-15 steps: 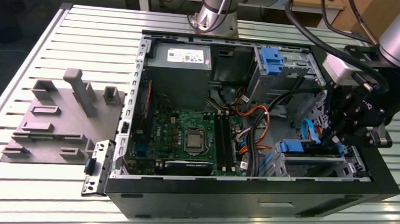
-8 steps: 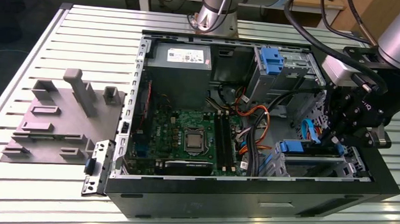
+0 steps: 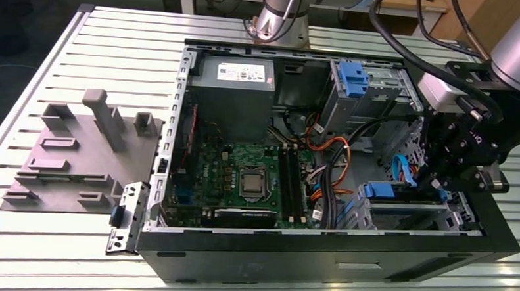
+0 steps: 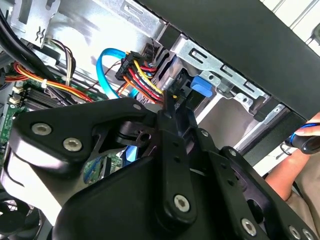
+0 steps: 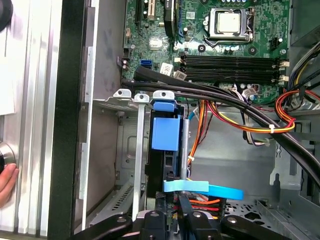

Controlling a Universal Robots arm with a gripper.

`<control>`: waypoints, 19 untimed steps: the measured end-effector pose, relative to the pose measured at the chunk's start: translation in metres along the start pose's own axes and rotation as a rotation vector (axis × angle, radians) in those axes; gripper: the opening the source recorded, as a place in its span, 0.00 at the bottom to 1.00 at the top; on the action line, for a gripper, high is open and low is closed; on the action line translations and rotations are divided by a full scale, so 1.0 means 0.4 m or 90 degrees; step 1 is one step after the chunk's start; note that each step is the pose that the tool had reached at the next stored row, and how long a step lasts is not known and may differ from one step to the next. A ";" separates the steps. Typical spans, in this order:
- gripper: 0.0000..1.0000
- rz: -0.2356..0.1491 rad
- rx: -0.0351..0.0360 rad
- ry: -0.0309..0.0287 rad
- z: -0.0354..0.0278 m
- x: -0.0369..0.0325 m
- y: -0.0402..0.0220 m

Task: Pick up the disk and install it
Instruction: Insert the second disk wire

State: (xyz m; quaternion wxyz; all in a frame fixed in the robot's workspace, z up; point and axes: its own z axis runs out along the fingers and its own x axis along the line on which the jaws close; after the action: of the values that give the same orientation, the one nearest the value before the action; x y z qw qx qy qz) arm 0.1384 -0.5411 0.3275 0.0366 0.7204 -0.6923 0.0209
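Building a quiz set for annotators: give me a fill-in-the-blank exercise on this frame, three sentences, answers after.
1. The computer case lies with its side panel ____.
2. In the first wrist view, the flat cable near the end effector is coloured ____.
3. In the exterior view, the grey power-supply box sits toward the case's ____ side.

Missing words: off; blue; left

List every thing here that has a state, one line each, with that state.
computer case: side panel off, lying open on the table.
disk: standing on edge inside the drive cage, blue rail showing.
gripper: down inside the case, at the disk.
processor socket: uncovered, no cooler on it.
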 end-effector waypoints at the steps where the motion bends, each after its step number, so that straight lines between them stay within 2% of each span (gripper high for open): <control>1: 0.24 0.000 0.0000 0.0001 0.000 0.000 0.000; 5: 0.24 0.000 0.0000 0.0003 -0.009 0.001 0.000; 13: 0.24 0.000 0.0000 0.0003 -0.070 0.006 0.002; 19: 0.24 0.000 0.0000 0.0003 -0.073 0.006 0.002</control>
State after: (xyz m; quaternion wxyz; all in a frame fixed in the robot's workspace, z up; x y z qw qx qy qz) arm 0.1384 -0.5411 0.3570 0.0368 0.7204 -0.6923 0.0210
